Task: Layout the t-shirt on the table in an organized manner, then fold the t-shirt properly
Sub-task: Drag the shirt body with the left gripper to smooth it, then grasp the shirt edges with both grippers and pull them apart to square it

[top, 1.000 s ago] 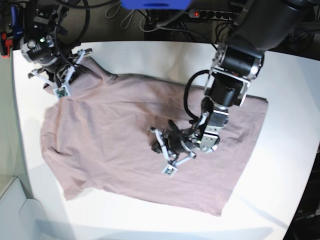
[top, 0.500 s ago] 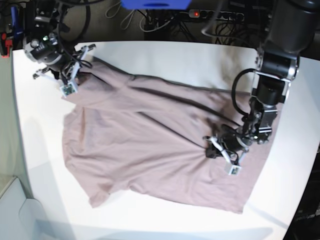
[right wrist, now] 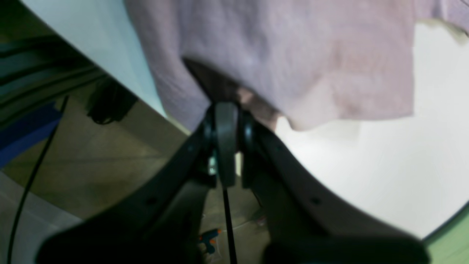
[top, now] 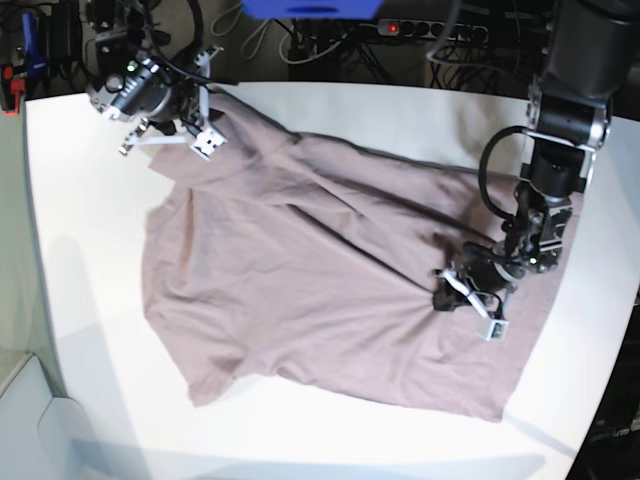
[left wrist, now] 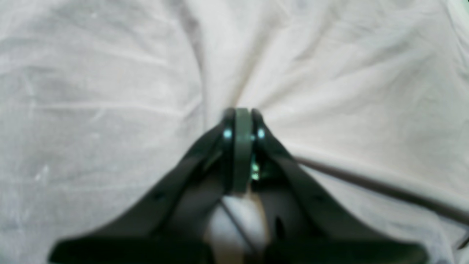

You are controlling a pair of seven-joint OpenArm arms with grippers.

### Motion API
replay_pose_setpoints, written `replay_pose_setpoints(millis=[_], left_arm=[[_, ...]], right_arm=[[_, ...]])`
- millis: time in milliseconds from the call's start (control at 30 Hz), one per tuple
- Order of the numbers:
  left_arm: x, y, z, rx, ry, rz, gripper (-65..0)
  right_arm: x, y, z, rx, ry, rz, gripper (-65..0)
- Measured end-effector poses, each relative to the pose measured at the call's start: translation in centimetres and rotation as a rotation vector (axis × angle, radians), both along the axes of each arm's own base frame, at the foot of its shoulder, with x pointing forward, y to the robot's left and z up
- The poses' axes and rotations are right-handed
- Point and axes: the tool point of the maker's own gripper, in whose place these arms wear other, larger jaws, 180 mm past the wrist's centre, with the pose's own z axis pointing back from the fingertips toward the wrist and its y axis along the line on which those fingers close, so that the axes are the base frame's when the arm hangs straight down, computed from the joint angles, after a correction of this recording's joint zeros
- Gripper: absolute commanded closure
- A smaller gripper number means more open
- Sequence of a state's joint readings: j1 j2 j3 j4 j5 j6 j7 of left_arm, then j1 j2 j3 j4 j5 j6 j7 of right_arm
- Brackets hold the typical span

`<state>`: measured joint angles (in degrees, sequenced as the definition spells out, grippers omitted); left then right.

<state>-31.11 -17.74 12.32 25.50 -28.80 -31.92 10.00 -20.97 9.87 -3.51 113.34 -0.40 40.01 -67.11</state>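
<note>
Beyond the edge seen in the right wrist view lies a grey-brown floor [right wrist: 128, 146], crossed by a thin black cable [right wrist: 34, 172] that curves down the left side, with a flat blue strip [right wrist: 29, 134] beside it and a dark, blurred object [right wrist: 110, 99] close to the upper part of that cable. Lower down, near the bottom middle, a small blue item with orange-red parts [right wrist: 209, 240] sits just left of a second dark cable [right wrist: 229, 227]. In the base view, a small red object [top: 14, 95] shows at the upper left.
</note>
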Motion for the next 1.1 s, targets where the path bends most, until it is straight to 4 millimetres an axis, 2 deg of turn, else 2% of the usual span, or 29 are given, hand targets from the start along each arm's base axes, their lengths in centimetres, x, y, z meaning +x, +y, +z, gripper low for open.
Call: replay_pose_setpoints(millis=[167,233,333,500,600,767,867,933,1000,1033,1100], left_arm=[[0.0,-0.1,0.0,-0.003,-0.001,0.000,-0.1],[0.0,-0.1,0.0,-0.004,-0.002,0.000,-0.1],[0.1,-0.3,0.2,0.001,-0.008,-0.006,-0.1],[0.1,-0.5,0.3,0.005,-0.014,-0.013,-0.1],[0.1,-0.5,0.3,0.007,-0.013,-0.012,-0.1],[0.1,-0.3,0.3,0.009,-0.011,-0.012,-0.1],[0.0,-0.3,0.3,0.011,-0.011,-0.013,-0.1],[-0.1,-0.2,0.2,0.011,-0.009,-0.012,-0.1],[-0.1,-0.2,0.2,0.007,-0.012,-0.009,-0.1],[-0.2,-0.1,0.1,0.008,-0.009,-0.009,-0.1],[-0.3,-0.1,0.1,0.007,-0.009,-0.010,-0.1]], right_arm=[[0.6,-0.5,0.2,-0.019,-0.007,0.002,0.0],[0.9,-1.6,0.3,-0.066,-0.015,0.005,-1.2],[0.8,-2.2,0.2,-0.108,-0.015,0.005,-9.3],[1.1,-2.7,0.3,-0.148,-0.021,0.000,-30.1],[0.9,-3.3,0.3,-0.168,-0.017,0.020,-34.4],[1.4,-8.5,1.4,-0.292,-0.031,-0.011,-34.4],[1.8,-12.5,2.8,-0.369,-0.053,-0.092,-34.4],[2.9,-14.5,4.0,-0.392,-0.091,-0.147,-34.4],[5.3,-16.3,6.1,-0.418,-0.164,-0.213,-34.3],[6.9,-16.7,7.4,-0.419,-0.216,-0.238,-33.8],[9.6,-16.0,9.0,-0.379,-0.300,-0.264,-30.0]])
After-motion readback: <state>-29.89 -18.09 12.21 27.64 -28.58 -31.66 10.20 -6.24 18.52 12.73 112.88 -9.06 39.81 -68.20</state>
